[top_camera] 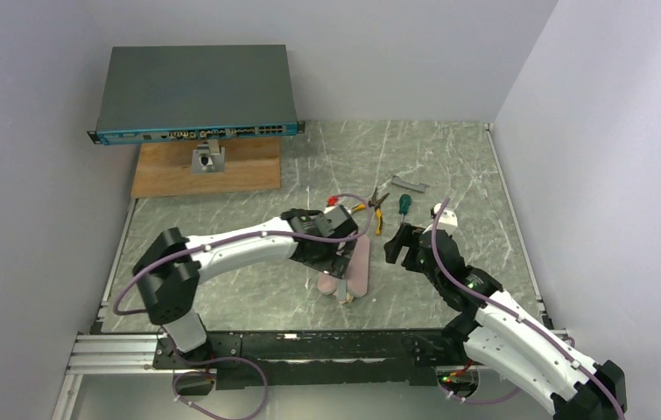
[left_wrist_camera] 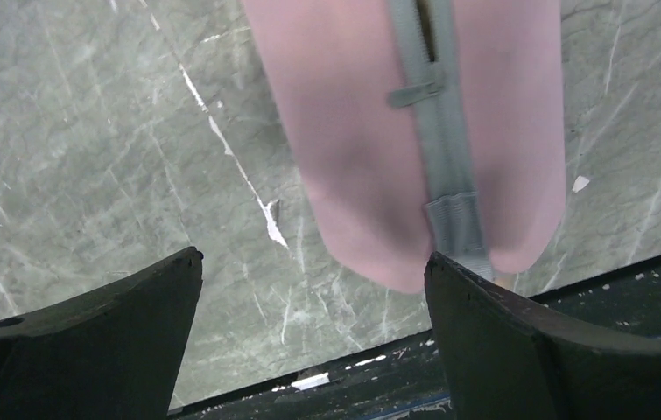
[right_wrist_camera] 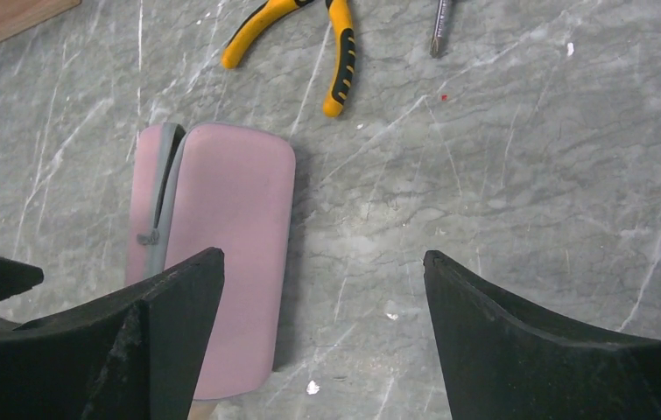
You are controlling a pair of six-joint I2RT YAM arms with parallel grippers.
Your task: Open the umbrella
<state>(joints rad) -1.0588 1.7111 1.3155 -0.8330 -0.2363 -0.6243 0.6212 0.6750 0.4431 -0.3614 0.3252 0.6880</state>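
Observation:
The umbrella is almost wholly hidden inside its pale pink sleeve (top_camera: 359, 265), which lies flat on the marble table with a grey zipper (left_wrist_camera: 436, 105) running along it. Only a small cream bit of the umbrella (right_wrist_camera: 210, 409) pokes out at the sleeve's near end. My left gripper (top_camera: 341, 269) hovers over that near end, open, with the sleeve's rounded end (left_wrist_camera: 379, 175) just beyond its fingertips and nothing between them. My right gripper (right_wrist_camera: 322, 255) stands open over bare table just right of the sleeve (right_wrist_camera: 230, 245), its left finger (right_wrist_camera: 169, 306) overlapping the sleeve's edge in view.
Yellow-handled pliers (top_camera: 370, 212) and a green-handled screwdriver (top_camera: 404, 204) lie just beyond the sleeve. A small metal piece (top_camera: 410, 184) lies farther back. A network switch (top_camera: 195, 92) sits over a wooden board (top_camera: 208, 168) at the back left. Walls close in both sides.

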